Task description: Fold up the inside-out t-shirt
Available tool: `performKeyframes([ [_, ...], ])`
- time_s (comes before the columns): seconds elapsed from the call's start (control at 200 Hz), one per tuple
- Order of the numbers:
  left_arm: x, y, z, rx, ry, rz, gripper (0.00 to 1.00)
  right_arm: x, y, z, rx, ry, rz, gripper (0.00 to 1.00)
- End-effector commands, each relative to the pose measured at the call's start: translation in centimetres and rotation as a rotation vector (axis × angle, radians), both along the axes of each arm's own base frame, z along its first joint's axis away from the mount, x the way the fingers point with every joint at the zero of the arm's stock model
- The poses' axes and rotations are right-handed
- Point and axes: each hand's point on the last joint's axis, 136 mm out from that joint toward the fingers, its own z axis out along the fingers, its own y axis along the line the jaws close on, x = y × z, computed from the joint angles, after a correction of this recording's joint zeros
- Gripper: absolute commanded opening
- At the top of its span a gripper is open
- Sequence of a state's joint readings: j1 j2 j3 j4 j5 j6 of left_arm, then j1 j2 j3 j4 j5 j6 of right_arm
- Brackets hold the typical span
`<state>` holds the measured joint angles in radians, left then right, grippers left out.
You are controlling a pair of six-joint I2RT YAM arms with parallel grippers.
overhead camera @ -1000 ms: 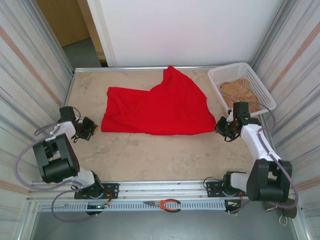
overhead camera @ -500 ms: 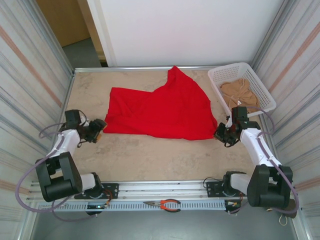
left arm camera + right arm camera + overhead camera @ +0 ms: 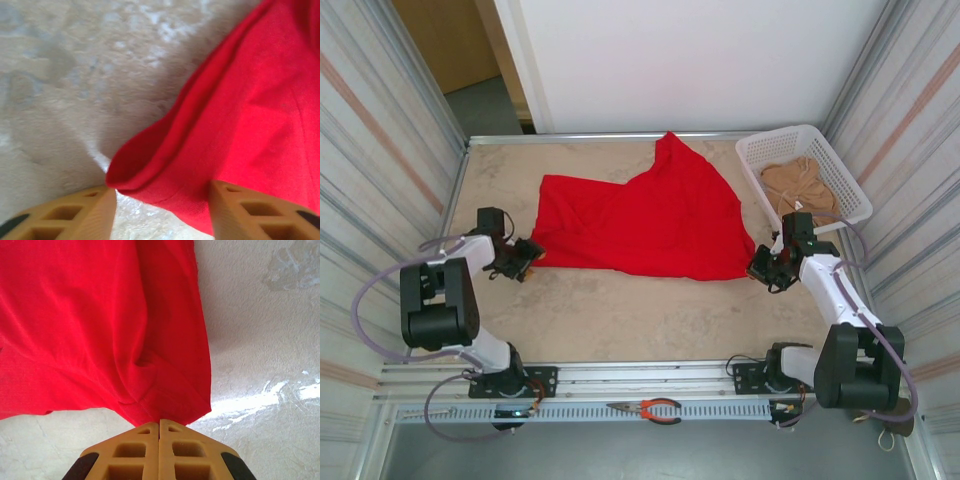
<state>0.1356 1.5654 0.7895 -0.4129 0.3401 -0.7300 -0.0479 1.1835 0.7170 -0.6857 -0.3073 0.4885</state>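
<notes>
Table (image 3: 620, 310) | t-shirt (image 3: 650, 220) corner hidden in closed right tool (image 3: 159, 422) | left tool (image 3: 162, 188) astride hem

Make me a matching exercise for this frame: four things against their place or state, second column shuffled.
Things:
1. left gripper
2. right gripper
3. white basket
4. pliers

Place or state:
A. holds a tan garment
B. open, fingers on either side of a corner of the red t-shirt
C. lies on the near rail
D. shut on the shirt's other near corner

Pairs: 1-B, 2-D, 3-A, 4-C
</notes>
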Motion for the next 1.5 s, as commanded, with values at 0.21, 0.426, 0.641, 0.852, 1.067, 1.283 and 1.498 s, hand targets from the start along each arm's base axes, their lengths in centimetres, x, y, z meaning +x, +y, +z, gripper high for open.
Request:
performKeyframes([
  [0.21,0.6,3.8,2.3,0.007,-0.101,0.066,0.0,-0.1,-0.8,0.7,-0.012,0.018,-0.023,0.0],
  [0.426,-4.2,6.2,2.9,-0.055,-0.117,0.183,0.0,-1.4,-0.5,-0.4,-0.026,0.061,-0.025,0.0],
  [0.641,-6.8,5.2,1.1,-0.121,-0.078,0.2,0.02,-3.5,1.1,-2.2,-0.046,0.11,-0.001,0.0],
  [0.852,-6.2,6.0,3.6,-0.085,-0.122,0.185,0.52,-3.6,1.4,-0.5,-0.07,0.062,-0.002,0.51],
  [1.067,-2.6,7.8,8.1,0.002,-0.24,0.149,0.57,2.0,4.4,3.7,-0.023,-0.034,0.092,0.49],
  [1.283,2.7,5.4,8.4,0.014,-0.223,-0.015,0.59,8.9,10.8,3.1,-0.039,-0.029,0.232,0.53],
  [1.498,5.3,2.8,7.2,0.009,-0.197,-0.087,0.6,12.6,15.6,0.4,-0.024,0.022,0.278,0.51],
])
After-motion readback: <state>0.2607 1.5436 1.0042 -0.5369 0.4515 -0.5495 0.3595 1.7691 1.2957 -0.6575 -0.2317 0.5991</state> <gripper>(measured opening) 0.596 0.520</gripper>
